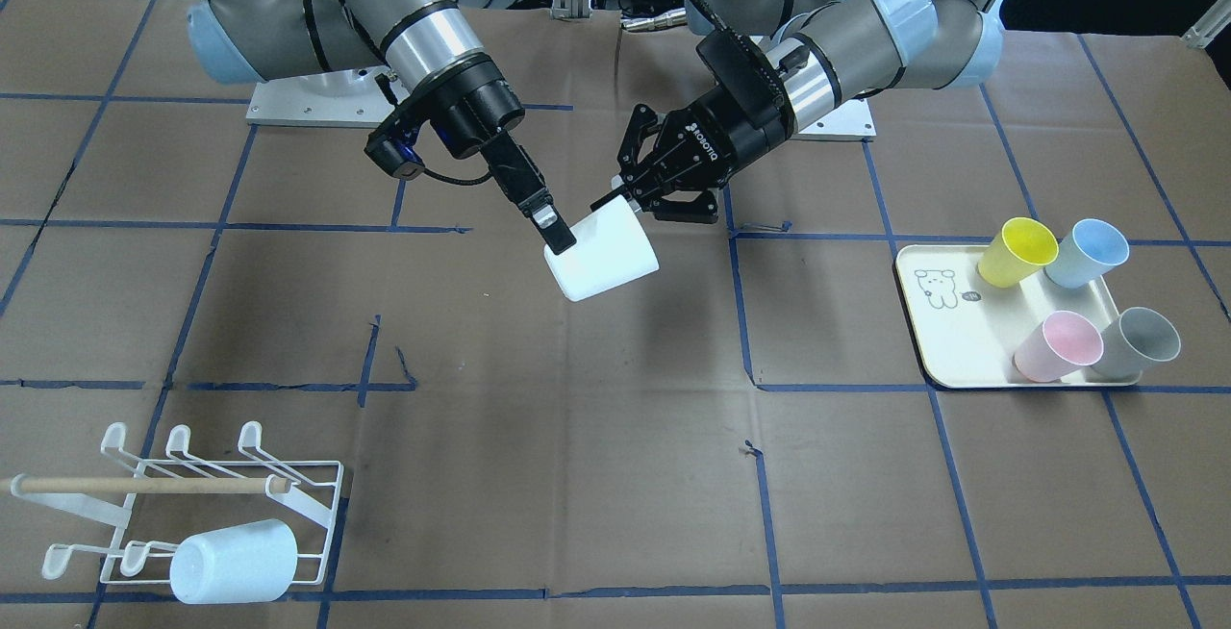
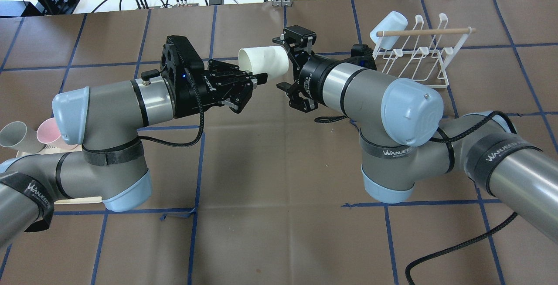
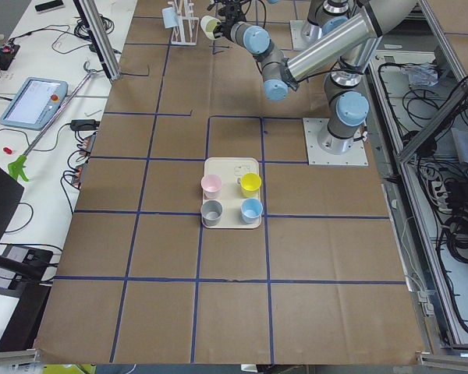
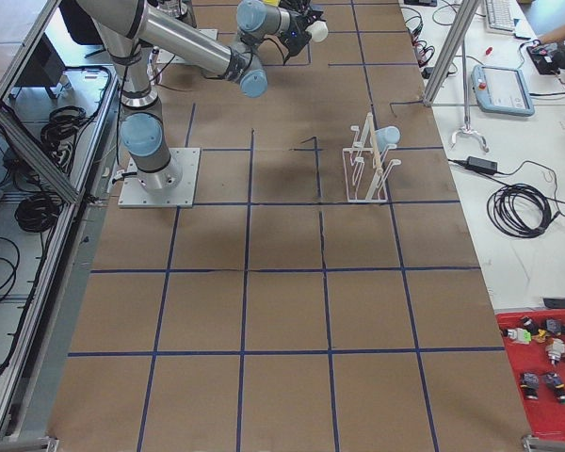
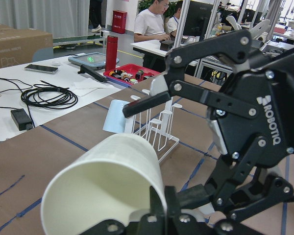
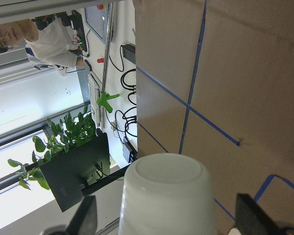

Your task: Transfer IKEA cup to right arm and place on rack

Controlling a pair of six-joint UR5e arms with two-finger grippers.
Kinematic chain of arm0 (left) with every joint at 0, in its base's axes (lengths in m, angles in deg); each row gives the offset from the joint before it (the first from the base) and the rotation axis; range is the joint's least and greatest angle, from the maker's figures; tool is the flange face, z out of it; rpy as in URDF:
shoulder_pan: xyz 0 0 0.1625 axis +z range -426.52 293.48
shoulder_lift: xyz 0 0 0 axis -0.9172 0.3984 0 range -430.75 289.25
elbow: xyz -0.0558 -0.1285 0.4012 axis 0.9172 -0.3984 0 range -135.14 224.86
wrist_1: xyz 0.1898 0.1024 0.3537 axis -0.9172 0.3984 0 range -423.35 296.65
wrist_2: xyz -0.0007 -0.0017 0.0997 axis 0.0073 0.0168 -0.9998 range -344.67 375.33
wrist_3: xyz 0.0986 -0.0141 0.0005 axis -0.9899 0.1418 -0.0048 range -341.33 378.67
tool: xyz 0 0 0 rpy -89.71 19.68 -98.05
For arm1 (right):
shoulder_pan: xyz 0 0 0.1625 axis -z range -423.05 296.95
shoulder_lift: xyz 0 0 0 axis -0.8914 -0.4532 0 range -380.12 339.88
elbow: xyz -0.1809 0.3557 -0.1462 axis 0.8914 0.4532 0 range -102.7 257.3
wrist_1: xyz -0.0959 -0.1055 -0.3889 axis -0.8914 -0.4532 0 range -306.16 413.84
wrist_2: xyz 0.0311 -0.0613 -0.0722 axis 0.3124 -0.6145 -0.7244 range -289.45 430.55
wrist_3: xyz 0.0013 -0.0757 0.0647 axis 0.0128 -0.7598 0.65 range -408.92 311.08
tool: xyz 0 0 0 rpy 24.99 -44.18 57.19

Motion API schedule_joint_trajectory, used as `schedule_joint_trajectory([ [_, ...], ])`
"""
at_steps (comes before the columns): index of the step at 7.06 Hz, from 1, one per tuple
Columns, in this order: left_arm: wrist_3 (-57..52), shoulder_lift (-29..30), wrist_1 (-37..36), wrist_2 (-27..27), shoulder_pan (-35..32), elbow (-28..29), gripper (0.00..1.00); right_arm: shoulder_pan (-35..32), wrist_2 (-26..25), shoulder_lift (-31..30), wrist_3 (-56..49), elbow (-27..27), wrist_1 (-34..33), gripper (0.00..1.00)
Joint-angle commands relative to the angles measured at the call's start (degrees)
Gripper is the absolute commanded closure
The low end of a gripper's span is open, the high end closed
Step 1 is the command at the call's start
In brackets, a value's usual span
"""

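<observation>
Centrally above the worktop (image 1: pixel 577 475), the white cup (image 1: pixel 601 259) is held in the air between the two arms, lying on its side. In the front-facing view it is gripped at the rim by the left tool (image 1: pixel 623 198), which is clenched on the cup wall. What is hidden there is given by the overhead view: the right tool (image 2: pixel 279 62) is spread wide, with one finger to either side of the cup's base end. The right wrist view agrees, since the closed base is seen between two well-parted fingers (image 6: pixel 85 218), neither seen to touch it. In the left wrist view the open mouth is turned to the camera, and people are seen at desks behind.

The rack (image 1: pixel 306 511) is set near a long edge of the worktop, well apart from the held cup. A wooden rod (image 1: pixel 144 485) is laid across it, and a pale cup (image 1: pixel 231 562) is lodged on its side in one row of prongs. Towards the other end, a cream tray (image 1: pixel 938 340) carries yellow (image 1: pixel 1017 249), blue (image 1: pixel 1087 252), pink (image 1: pixel 1058 345) and grey (image 1: pixel 1140 345) cups. In the overhead view the tray is largely covered by the left arm. In the side views both tools are too small to be judged.
</observation>
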Motion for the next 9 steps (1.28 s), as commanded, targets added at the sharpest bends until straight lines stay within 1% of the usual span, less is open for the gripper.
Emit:
schedule_joint_trajectory([
  [1, -0.06, -0.06, -0.01, 0.0, -0.01, 0.0, 0.94, -0.87, -0.08, 2.55, -0.09, 2.57, 0.01, 0.01],
  [3, 0.03, -0.06, -0.01, 0.0, -0.01, 0.0, 0.93, -0.87, 0.0, 3.53, -0.18, 3.02, 0.01, 0.01],
  [4, 0.03, -0.06, -0.01, 0.0, -0.01, 0.0, 0.93, -0.87, 0.09, 3.53, -0.18, 3.02, 0.01, 0.06],
  [5, 0.03, -0.06, -0.01, 0.0, -0.01, 0.0, 0.93, -0.87, 0.18, 3.44, -0.35, 3.02, 0.01, 0.16],
  [7, 0.03, -0.06, -0.01, 0.0, -0.01, 0.0, 0.92, -0.87, 0.27, 3.35, -0.61, 3.02, -0.16, 0.44],
  [8, 0.03, -0.06, -0.1, 0.0, -0.01, 0.09, 0.91, -0.87, 0.44, 3.35, -0.62, 3.02, -0.08, 0.5],
  [9, 0.03, -0.06, -0.1, 0.0, -0.01, 0.17, 0.88, -0.87, 0.53, 3.35, -0.7, 3.02, -0.08, 0.55],
])
